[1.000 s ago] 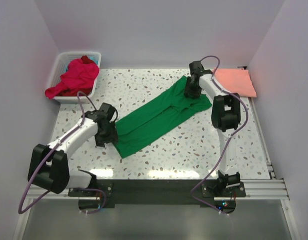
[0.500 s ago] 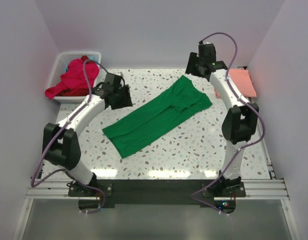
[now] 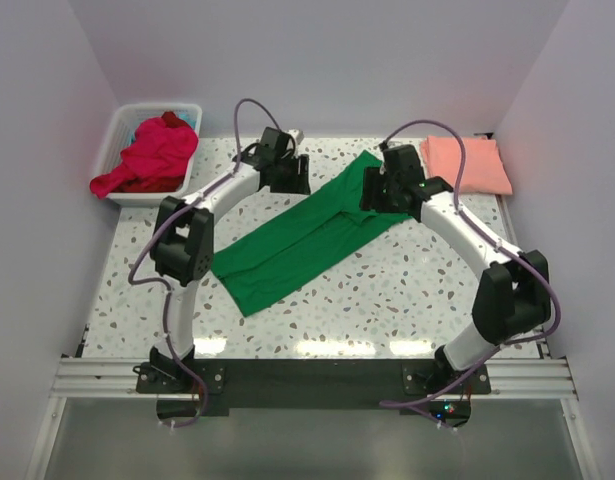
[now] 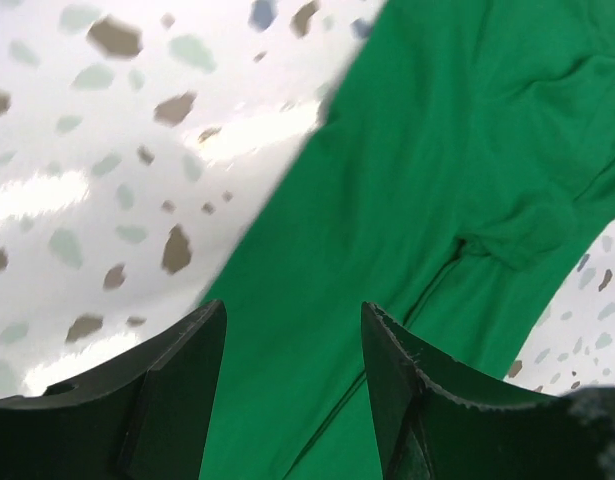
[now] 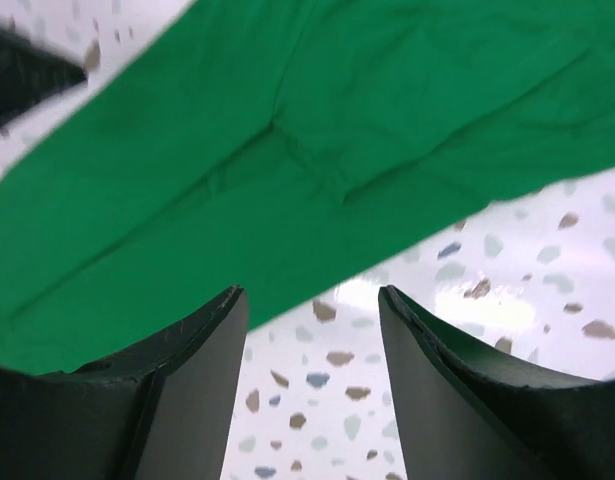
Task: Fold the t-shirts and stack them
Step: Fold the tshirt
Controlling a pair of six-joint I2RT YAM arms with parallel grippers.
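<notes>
1. The left jaws stand well apart and empty, hovering over the far-left edge of the green t-shirt (image 3: 307,235). A second ago they were at its near end.
2. The right jaws, also open with nothing held, have widened and hang above the shirt's far-right corner.
3. The shirt lies as a long diagonal strip mid-desk (image 3: 387,290), seemingly unmoved.
4. Both arms now flank the far end, so the lengthwise fold looks finished and a crosswise fold probably comes next.
5. The salmon t-shirt (image 3: 472,165) sits folded at the far right, and the red t-shirts (image 3: 152,155) wait in the basket (image 3: 122,120).
</notes>
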